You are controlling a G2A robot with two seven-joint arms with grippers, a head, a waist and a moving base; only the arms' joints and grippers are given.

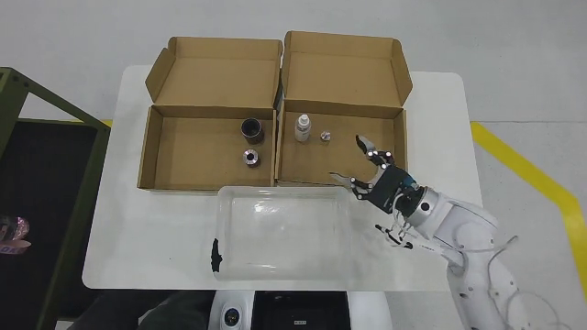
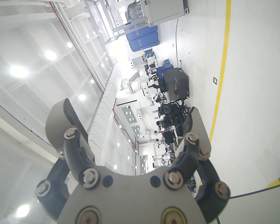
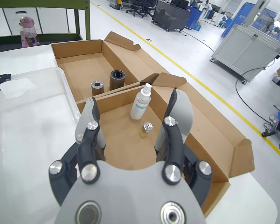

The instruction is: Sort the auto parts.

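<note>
Two open cardboard boxes stand side by side on the white table. The left box (image 1: pixel 188 160) holds a dark metal sleeve (image 1: pixel 250 129) and a smaller steel bushing (image 1: pixel 249 156). The right box (image 1: pixel 390 151) holds a white spray bottle (image 1: pixel 303 128) and a small capped vial (image 1: pixel 325 134). My right gripper (image 1: pixel 352 159) hangs open and empty over the right box's near right part; its wrist view shows the bottle (image 3: pixel 140 105), vial (image 3: pixel 146 129), sleeve (image 3: pixel 117 79) and bushing (image 3: pixel 97 87) beyond the fingers. My left gripper (image 2: pixel 128 113) is open, empty, pointing off at the hall.
A clear plastic bin (image 1: pixel 284 234) lies in front of the boxes at the table's near edge, with a black scrap (image 1: pixel 216 257) at its left corner. A green cart (image 1: pixel 37 192) stands left of the table, with a pink bottle (image 3: pixel 28 34) on it.
</note>
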